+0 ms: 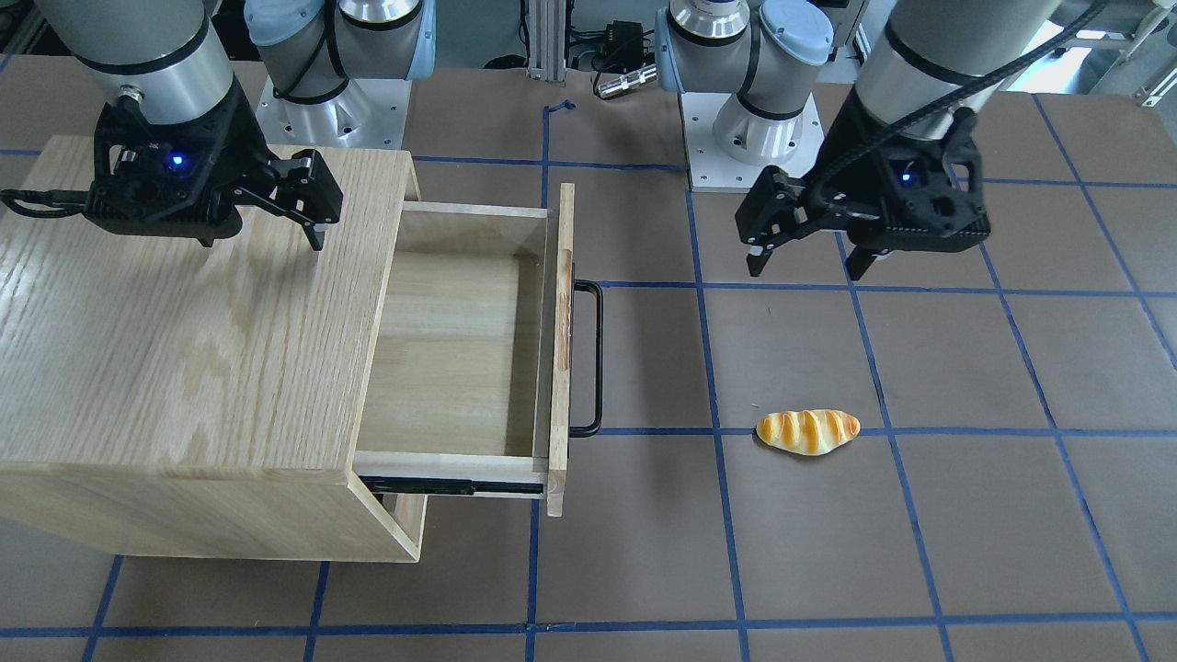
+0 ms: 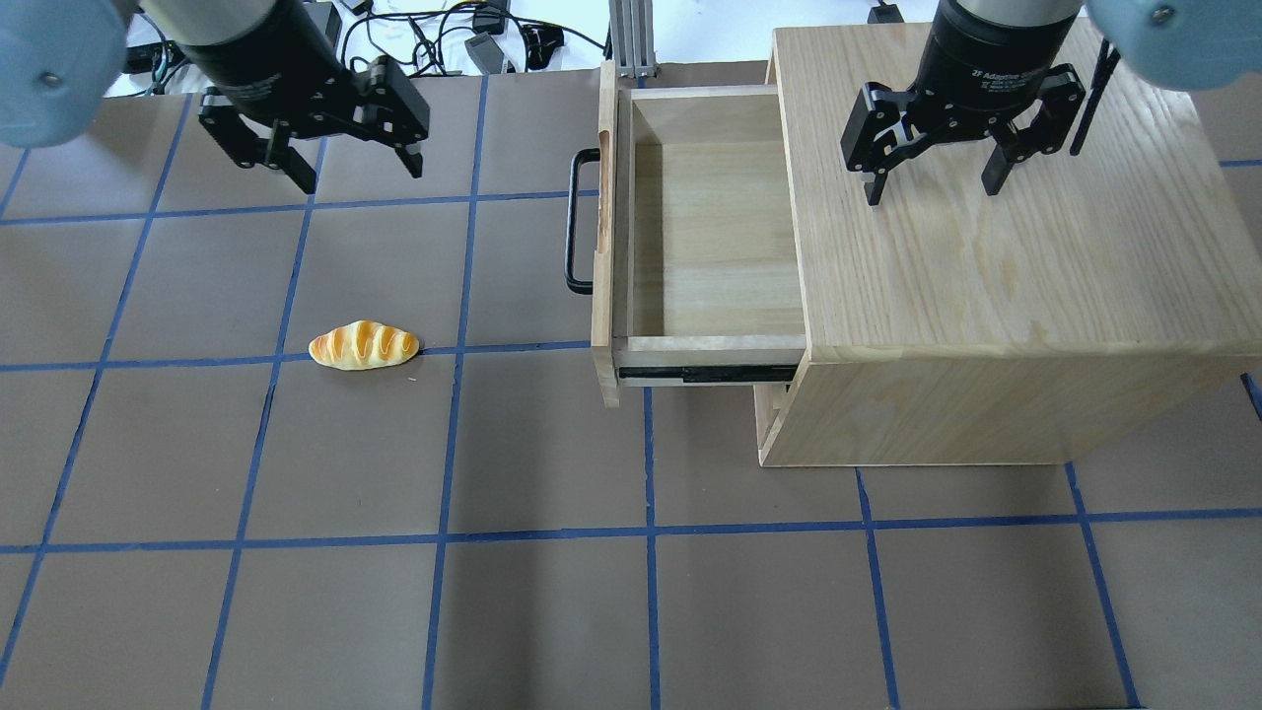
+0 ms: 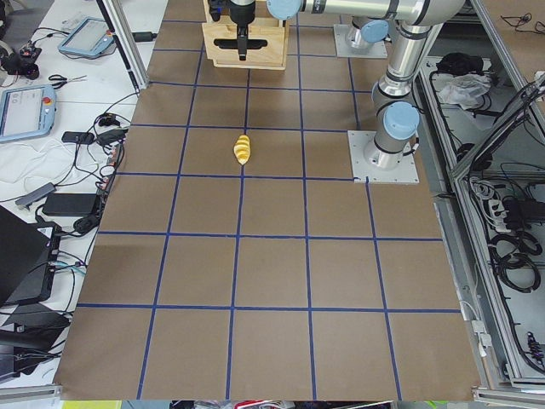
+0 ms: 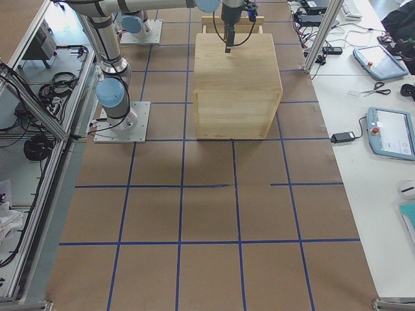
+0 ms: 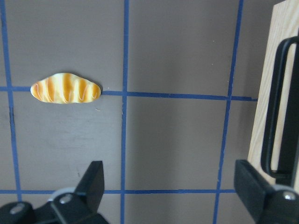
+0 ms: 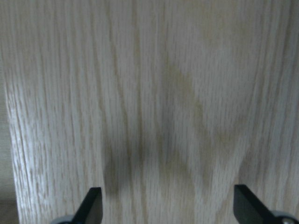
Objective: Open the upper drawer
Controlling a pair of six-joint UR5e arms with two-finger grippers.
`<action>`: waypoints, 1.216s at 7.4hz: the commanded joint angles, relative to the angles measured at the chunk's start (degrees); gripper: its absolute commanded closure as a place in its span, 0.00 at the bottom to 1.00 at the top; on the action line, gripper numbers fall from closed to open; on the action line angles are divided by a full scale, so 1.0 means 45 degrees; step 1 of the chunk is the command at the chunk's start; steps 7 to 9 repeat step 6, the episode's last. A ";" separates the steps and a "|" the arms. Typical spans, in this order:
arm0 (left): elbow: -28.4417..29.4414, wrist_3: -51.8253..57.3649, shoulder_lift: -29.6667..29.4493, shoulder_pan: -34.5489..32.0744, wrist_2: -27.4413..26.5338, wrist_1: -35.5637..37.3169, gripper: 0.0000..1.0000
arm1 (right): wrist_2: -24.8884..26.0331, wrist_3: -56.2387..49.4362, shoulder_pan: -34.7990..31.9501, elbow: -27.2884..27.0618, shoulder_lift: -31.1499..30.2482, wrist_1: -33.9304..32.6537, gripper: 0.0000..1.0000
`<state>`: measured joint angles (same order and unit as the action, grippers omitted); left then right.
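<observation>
Brown table (image 2: 296, 592) with blue tape grid; oak cabinet (image 2: 986, 296) sits on it.

Drawer (image 2: 710, 227): upper one, drawn well out of the cabinet's front, box empty, black slide rail (image 2: 705, 374) bared along its side. Bar handle (image 2: 575, 222) on the front panel, facing away from the cabinet. Judged: opening is done or all but done.

Left gripper (image 2: 357, 173): spread wide, holding nothing, off the cabinet's front, out beyond the handle and apart from it. Its wrist view puts one finger close beside the handle, not around it.

Right gripper (image 2: 934, 187): also spread, empty, hanging over the cabinet's top near the drawer end. Shadow beneath it on the oak; seems clear of the wood, contact not certain.

Bread roll (image 2: 364, 345): lies on the table well out from the cabinet's front, past the handle.

Risks, as I judge them:
- Left arm swinging toward the cabinet could strike the front panel or snag the handle and shove the drawer back in.
- Further pull could run the rail to its stop and drag the whole cabinet, since nothing pins it.
- Right gripper dropping would hit the cabinet top.
- A low sweep away from the cabinet could knock the roll.
</observation>
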<state>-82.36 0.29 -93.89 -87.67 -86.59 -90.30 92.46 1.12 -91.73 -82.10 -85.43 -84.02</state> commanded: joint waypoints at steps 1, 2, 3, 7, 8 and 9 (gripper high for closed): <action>-0.0097 0.0988 0.0512 0.0731 -0.0737 -0.0361 0.00 | 0.0000 0.0005 -0.0006 0.0003 0.0000 0.0000 0.00; -0.0329 0.1069 0.0668 0.0790 -0.0776 -0.0362 0.00 | 0.0000 -0.0014 -0.0006 0.0003 0.0000 0.0000 0.00; -0.0699 0.1031 0.0786 0.0733 -0.0738 -0.0304 0.00 | 0.0000 0.0005 -0.0006 -0.0016 0.0000 0.0000 0.00; -0.0898 0.0933 0.0806 0.0752 -0.0718 -0.0069 0.00 | 0.0000 0.0005 -0.0006 0.0003 0.0000 0.0000 0.00; -0.0898 0.0933 0.0806 0.0752 -0.0718 -0.0069 0.00 | 0.0000 0.0005 -0.0006 0.0003 0.0000 0.0000 0.00; -0.0898 0.0933 0.0806 0.0752 -0.0718 -0.0069 0.00 | 0.0000 0.0005 -0.0006 0.0003 0.0000 0.0000 0.00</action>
